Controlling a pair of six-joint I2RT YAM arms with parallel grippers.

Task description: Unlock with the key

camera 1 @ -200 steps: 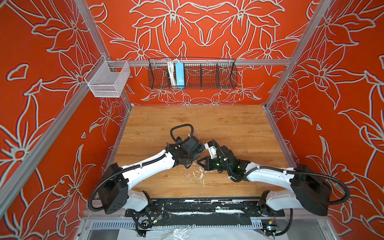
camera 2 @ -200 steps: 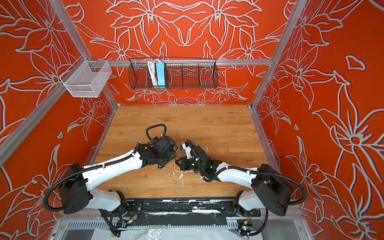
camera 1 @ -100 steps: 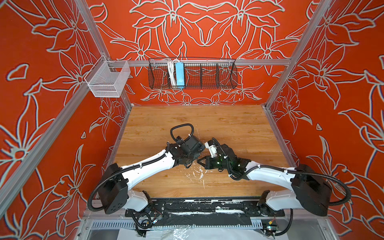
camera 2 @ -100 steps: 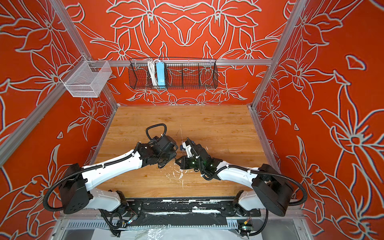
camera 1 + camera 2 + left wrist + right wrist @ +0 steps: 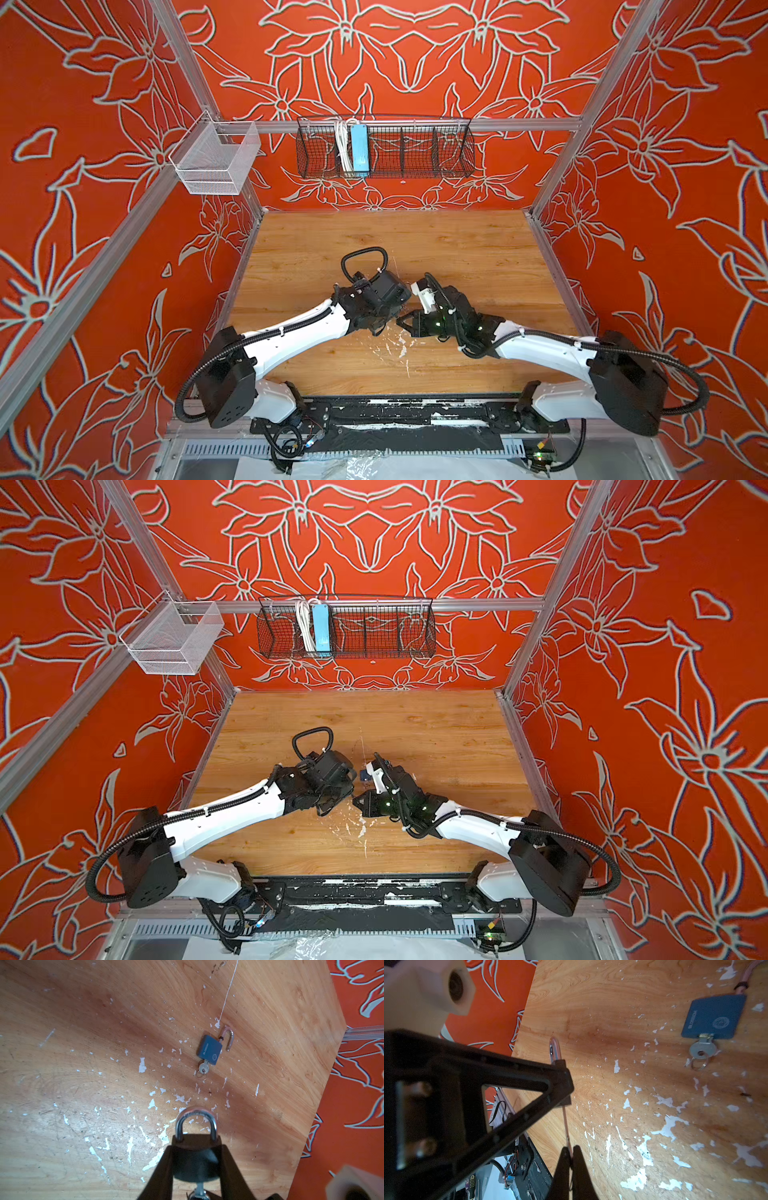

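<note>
- wooden table point(image 5: 457, 249): scuffed, flecked with white.
- left gripper point(image 5: 196, 1142): jaws part-spread, clamping the dark padlock point(image 5: 195, 1159) above the table's front middle; its shackle looks closed.
- right gripper point(image 5: 571, 1150): pressed together, pinching the key point(image 5: 200, 1187) in that padlock's base.
- blue padlock point(image 5: 209, 1049): lying nearby on the table, shackle open, own key inserted.

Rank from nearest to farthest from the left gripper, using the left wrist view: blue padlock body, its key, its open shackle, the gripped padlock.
1. Gripped padlock: between the left gripper's fingers.
2. Key: in the blue body's nearer end.
3. Blue padlock body: just past its key.
4. Open shackle: at the body's far end.
</note>
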